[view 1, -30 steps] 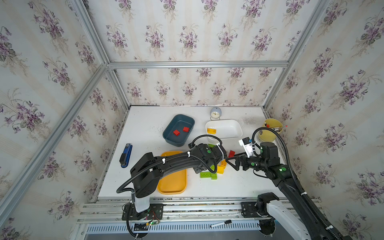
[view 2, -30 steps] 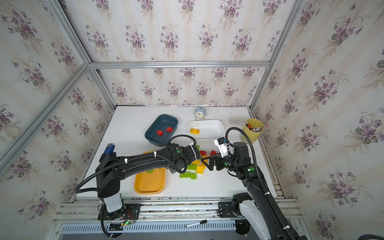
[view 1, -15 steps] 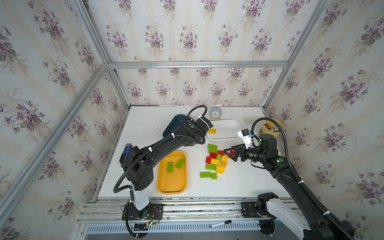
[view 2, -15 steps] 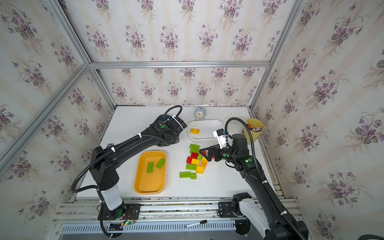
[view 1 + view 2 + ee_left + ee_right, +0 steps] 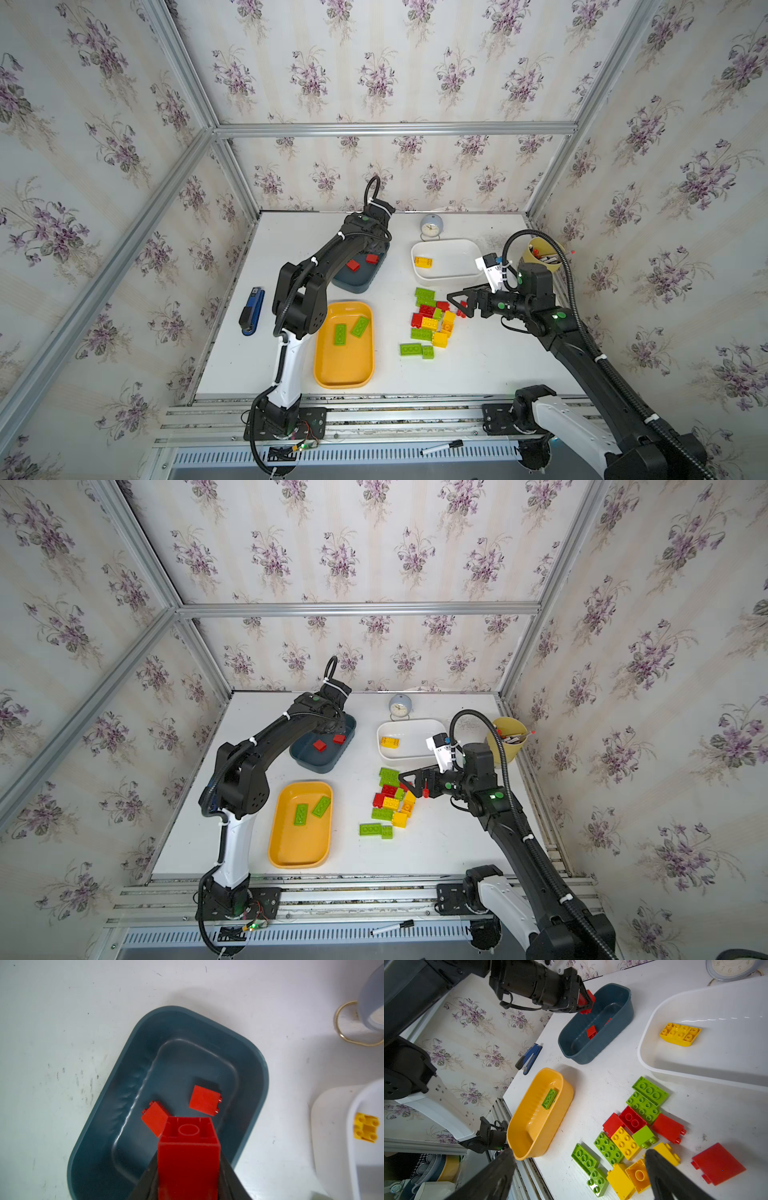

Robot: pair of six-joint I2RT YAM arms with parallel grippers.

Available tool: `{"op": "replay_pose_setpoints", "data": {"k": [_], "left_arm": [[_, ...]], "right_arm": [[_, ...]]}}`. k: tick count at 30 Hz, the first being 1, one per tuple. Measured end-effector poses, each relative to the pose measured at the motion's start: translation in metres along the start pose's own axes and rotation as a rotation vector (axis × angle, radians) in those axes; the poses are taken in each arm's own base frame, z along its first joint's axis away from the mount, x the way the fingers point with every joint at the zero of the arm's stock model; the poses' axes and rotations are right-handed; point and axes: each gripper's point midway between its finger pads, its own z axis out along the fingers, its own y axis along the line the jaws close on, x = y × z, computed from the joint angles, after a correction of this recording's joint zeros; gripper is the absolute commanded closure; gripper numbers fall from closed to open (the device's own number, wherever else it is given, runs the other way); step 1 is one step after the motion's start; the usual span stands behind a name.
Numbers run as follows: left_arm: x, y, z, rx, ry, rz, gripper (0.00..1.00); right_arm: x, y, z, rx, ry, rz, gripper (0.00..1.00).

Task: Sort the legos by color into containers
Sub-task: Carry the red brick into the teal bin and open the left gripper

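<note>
Left gripper [image 5: 188, 1169] is pinching a chunky red plastic brick [image 5: 187, 1138] right above the deep blue-grey plastic tray [image 5: 260, 1068], so a straight drop looks fine. Right gripper [image 5: 456, 304] is spread wide.

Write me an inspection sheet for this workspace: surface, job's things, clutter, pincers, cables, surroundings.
Surface: white table, lightly scuffed.
Job's things: dark blue tray holds two red bricks; yellow-orange tray holds two green bricks; white tray holds one yellow brick; mixed pile of red, green and yellow bricks lies loose on the table.
Clutter: blue stapler, small clock, yellow pen cup; marker on the front rail.
Pincers: left pincer shut on another red brick above the dark blue tray; right pincer open over the pile.
Cables: black cable loops over the left wrist, another over the right.
Surroundings: floral wallpaper, aluminium frame.
</note>
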Motion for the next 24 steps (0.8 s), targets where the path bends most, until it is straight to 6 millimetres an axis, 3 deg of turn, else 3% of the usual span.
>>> {"op": "replay_pose_setpoints", "data": {"k": [5,11,13,16,24], "left_arm": [[-0.006,0.009,0.028,0.01,0.031,0.002,0.68],[-0.004,0.012,0.044,0.051,0.07,-0.005,0.29],[-0.004,0.013,0.043,0.068,0.078,-0.008,0.25],[-0.007,0.012,0.029,0.1,0.071,-0.011,0.21],[-0.007,0.003,-0.048,0.225,0.014,-0.005,0.12]], "right_arm": [[-0.001,0.0,0.0,0.006,0.0,-0.01,0.0],[0.0,-0.002,0.0,0.01,0.005,-0.008,0.0],[0.0,-0.002,0.0,0.011,0.003,-0.009,0.0],[-0.001,-0.002,-0.001,0.016,-0.001,-0.013,0.0],[0.001,-0.004,0.0,0.025,0.007,-0.024,0.0]]}}
